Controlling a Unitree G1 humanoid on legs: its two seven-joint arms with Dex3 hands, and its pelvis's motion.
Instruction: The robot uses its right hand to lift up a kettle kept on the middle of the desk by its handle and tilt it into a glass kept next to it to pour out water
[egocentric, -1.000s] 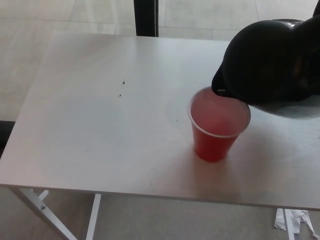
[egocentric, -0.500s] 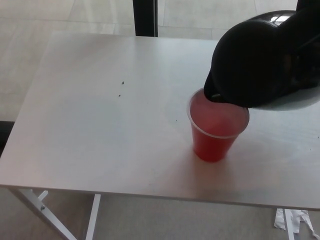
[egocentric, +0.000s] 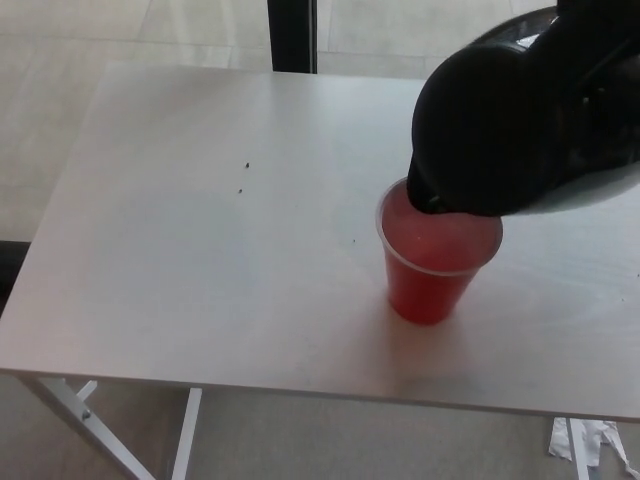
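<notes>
- Kettle (egocentric: 520, 120): a black, rounded body is seen held in the air at the upper right of the head view, above the white desk (egocentric: 200, 250) and not touching it.
- It is tilted, with its spout end (egocentric: 428, 198) pointing down and toward picture left; the long axis runs from the upper right corner down to that spout.
- The spout end is placed directly over the left part of the cup's rim, just above or at the rim (contact cannot be told from this view).
- A pale grey band along the kettle's lower right edge (egocentric: 600, 195) is visible, which appears to be its base turned partly toward the camera.
- The red plastic cup (egocentric: 432, 265) is standing upright on the desk, right of centre, and a pinkish liquid surface is seen inside it, close to the rim.
- No stream between spout and cup can be made out.
- The right hand is not separable from the dark mass at the top right corner (black on black), so its grasp on the handle cannot be told; the handle itself is not distinguishable.
- The left hand is not in view.
- Two small dark specks (egocentric: 243, 177) are lying on the desk, well apart from the cup.
</notes>
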